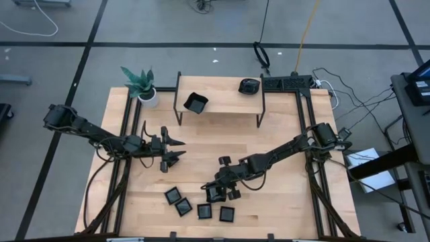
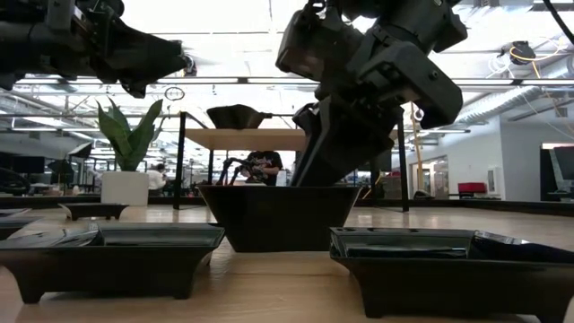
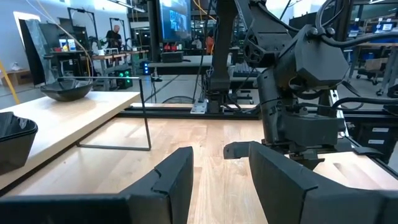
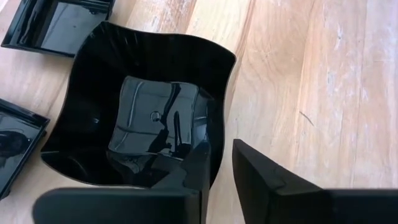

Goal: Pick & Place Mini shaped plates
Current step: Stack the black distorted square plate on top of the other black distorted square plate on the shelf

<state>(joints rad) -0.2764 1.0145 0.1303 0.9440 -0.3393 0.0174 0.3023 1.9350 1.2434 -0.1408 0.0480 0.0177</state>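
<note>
Wooden table (image 1: 282, 195): black plates (image 1: 183, 207), raised shelf (image 1: 222, 102), potted plant (image 1: 142, 86).

R gripper (image 1: 216, 193) down on a black dish (image 1: 213, 195) amid four square plates (image 1: 173, 196), L gripper (image 1: 176, 149) open mid-table, two dishes on shelf (image 1: 222, 102).

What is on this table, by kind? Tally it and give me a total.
Flat square black plates: 4
Deep wavy black dishes: 2
Rounded black bowl: 1
Potted plant: 1
Total: 8
</note>
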